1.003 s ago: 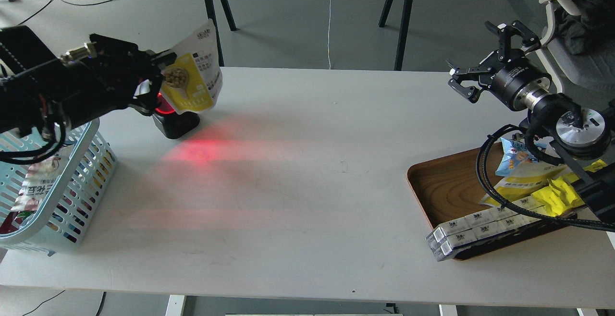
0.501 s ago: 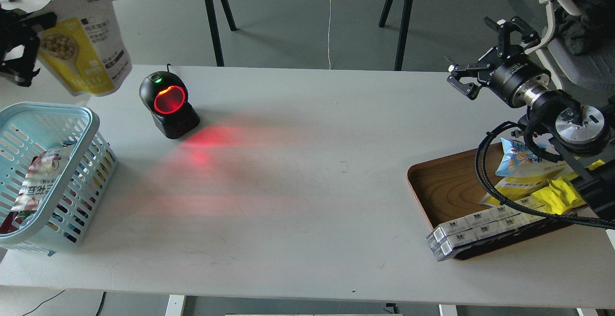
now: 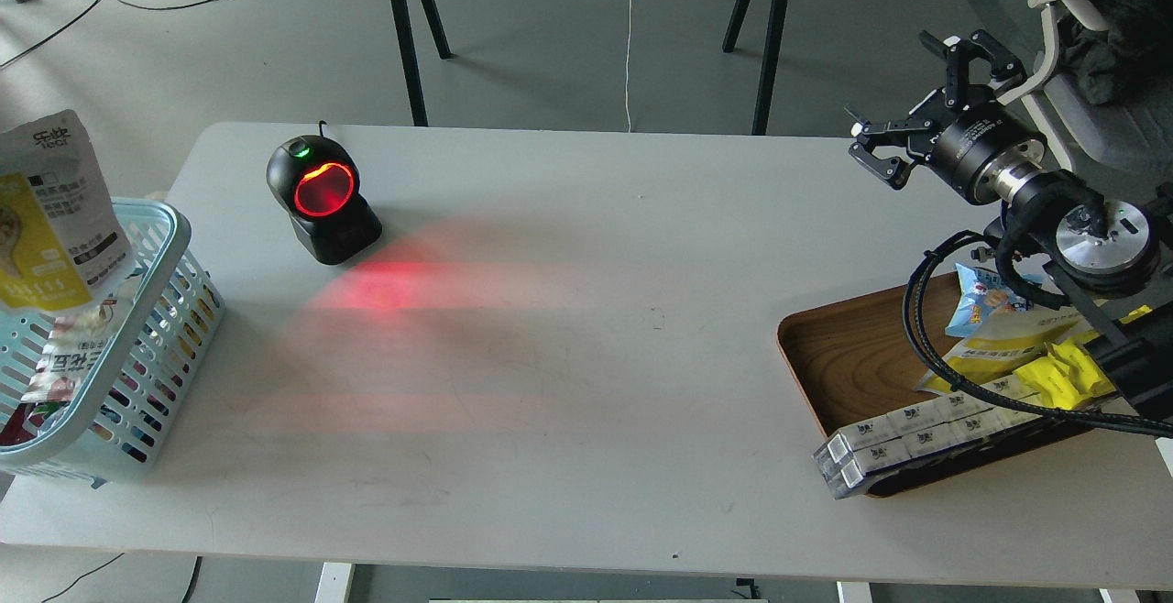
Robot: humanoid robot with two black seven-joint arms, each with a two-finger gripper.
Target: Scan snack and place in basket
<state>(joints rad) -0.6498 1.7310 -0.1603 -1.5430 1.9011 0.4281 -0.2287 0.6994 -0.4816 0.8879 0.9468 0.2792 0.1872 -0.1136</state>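
Note:
The snack, a white and yellow pouch (image 3: 57, 209), hangs upright at the far left edge, over the back of the light blue basket (image 3: 169, 246). Its lower edge sits at the basket's rim. My left gripper is out of view, so I cannot see what holds the pouch. The basket holds another snack bag (image 3: 69, 356). The black scanner (image 3: 321, 200) stands on the table right of the basket, its window glowing red. My right gripper (image 3: 912, 94) is open and empty, held above the table's far right corner.
A brown wooden tray (image 3: 843, 365) at the right holds yellow and blue snack bags (image 3: 1026, 337) and white boxes (image 3: 907, 438) that overhang its front rim. Red scanner light (image 3: 394, 287) falls on the white table. Black table legs and cables lie behind.
The pouch moved from in front of the scanner leftward, then over the basket. My left arm has left the view. The right arm barely shifted.

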